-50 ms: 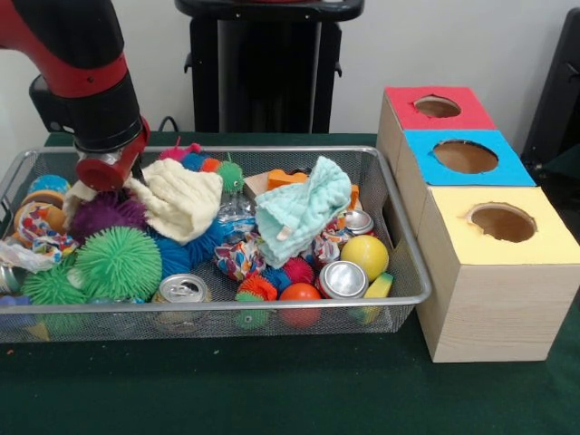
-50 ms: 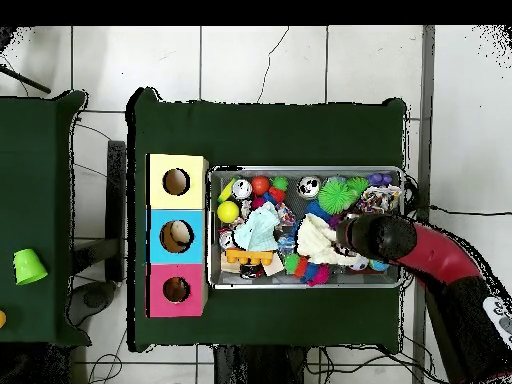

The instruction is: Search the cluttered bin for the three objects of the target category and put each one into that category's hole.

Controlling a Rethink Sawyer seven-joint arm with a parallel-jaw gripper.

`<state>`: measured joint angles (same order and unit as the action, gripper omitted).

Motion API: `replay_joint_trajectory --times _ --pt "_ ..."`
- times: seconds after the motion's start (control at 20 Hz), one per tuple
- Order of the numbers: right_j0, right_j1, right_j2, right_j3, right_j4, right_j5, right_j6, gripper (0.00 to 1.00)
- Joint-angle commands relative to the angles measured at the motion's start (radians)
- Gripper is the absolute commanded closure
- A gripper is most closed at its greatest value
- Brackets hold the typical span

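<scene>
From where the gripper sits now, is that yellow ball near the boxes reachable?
Probably yes: the smooth yellow ball lies uncovered on top, at the wire basket's opposite end from the gripper.

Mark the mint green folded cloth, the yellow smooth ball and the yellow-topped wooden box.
mint green folded cloth (image 1: 302,210), front view, middle of the folds.
yellow smooth ball (image 1: 365,256), front view, centre of its face.
yellow-topped wooden box (image 1: 544,241), front view, yellow top beside the hole.
</scene>
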<state>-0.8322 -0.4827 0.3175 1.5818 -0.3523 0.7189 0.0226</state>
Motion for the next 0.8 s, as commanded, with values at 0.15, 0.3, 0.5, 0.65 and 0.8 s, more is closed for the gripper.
replay_joint_trajectory --times 0.15,0.3,0.5,0.65,0.8 --pt "0.012 0.08 -0.063 0.066 0.001 -0.096 0.318 1.0" --pt "0.015 0.077 -0.059 0.072 0.006 -0.1 0.308 1.0" --pt "0.007 0.075 -0.043 0.083 0.018 -0.113 0.291 1.0" --pt "0.031 0.052 -0.051 0.079 0.036 -0.076 0.311 1.0" --pt "0.092 0.0 -0.065 0.071 0.078 -0.016 0.367 1.0"
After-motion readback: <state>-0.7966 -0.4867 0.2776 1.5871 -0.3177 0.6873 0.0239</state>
